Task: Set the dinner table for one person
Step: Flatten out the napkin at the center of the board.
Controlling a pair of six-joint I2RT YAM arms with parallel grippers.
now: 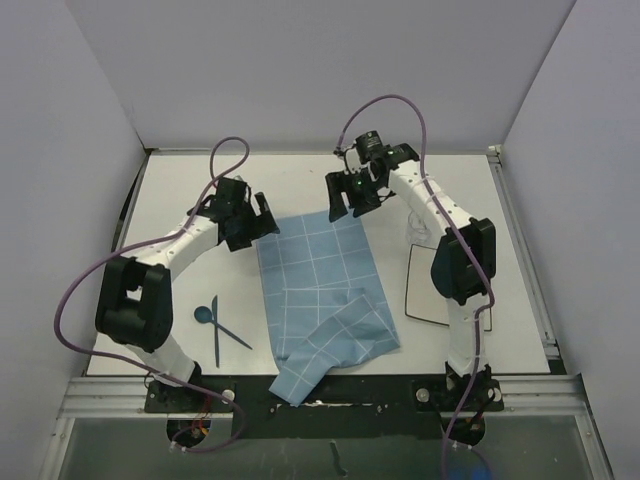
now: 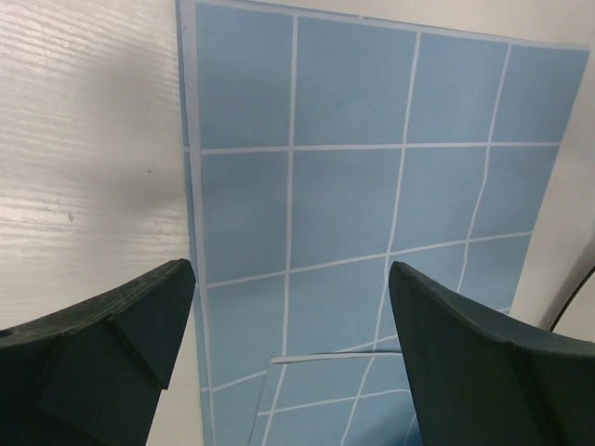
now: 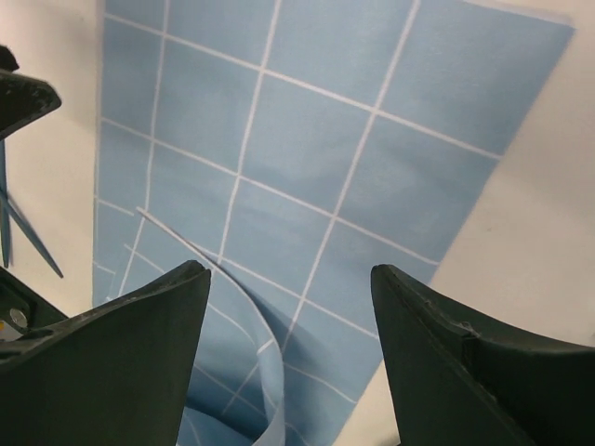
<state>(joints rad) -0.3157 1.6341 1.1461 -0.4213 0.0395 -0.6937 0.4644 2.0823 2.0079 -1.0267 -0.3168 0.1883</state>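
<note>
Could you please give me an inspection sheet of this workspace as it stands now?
Surface: large flat white dinner table, black rail along its near edge.
Job's things: blue white-gridded cloth mat at centre, near right corner folded over; blue spoon and slim blue utensil crossed left of it; white plate right of it, partly behind the right arm.
Clutter: nothing seen.
Claws: left claw and right claw open, empty, over the mat's far corners.
Cables: purple cables loop off both arms.
Surroundings: plain pale walls on three sides.
</note>
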